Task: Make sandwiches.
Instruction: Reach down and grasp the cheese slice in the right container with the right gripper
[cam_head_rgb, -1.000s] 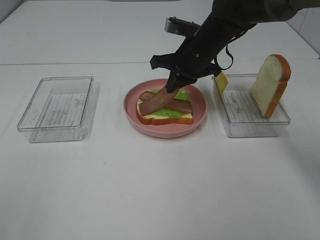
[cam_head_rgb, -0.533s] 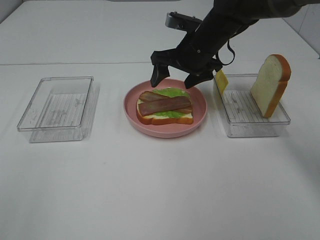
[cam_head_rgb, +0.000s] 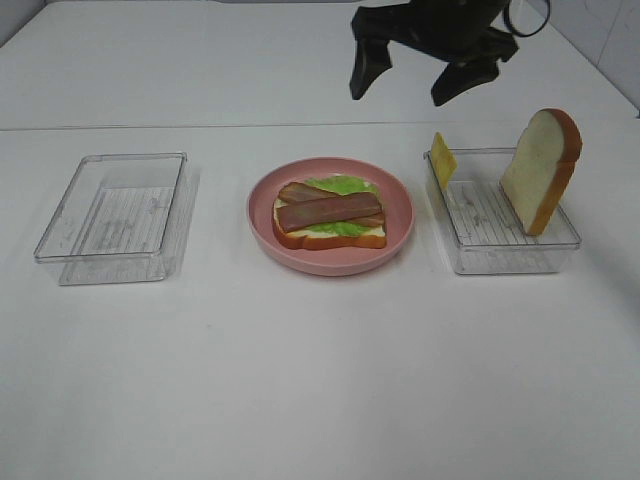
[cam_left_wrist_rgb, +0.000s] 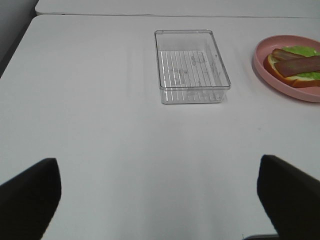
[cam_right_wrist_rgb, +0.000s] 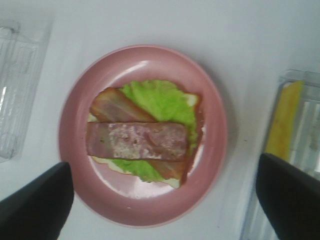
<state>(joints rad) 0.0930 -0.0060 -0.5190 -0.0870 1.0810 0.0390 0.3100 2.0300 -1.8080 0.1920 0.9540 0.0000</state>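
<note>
An open sandwich (cam_head_rgb: 330, 215) lies on the round pink plate (cam_head_rgb: 400, 205): a bread slice, green lettuce and two crossed bacon strips (cam_right_wrist_rgb: 137, 141). A second bread slice (cam_head_rgb: 541, 170) stands upright in the right clear tray (cam_head_rgb: 480, 255), and a yellow cheese square (cam_head_rgb: 442, 161) leans at that tray's left end. My right gripper (cam_head_rgb: 410, 78) is open and empty, high above and behind the plate; its wrist view looks straight down on the sandwich. My left gripper (cam_left_wrist_rgb: 160, 210) is open and empty over bare table, well short of the left tray (cam_left_wrist_rgb: 192, 65).
The left clear tray (cam_head_rgb: 115, 210) is empty. The plate's rim (cam_left_wrist_rgb: 260, 62) shows at the edge of the left wrist view. The table is white with a seam along the back.
My right gripper let go of the second bacon strip onto the stack, opened, then rose up and back to the right. The strip now lies flat across the lettuce.
</note>
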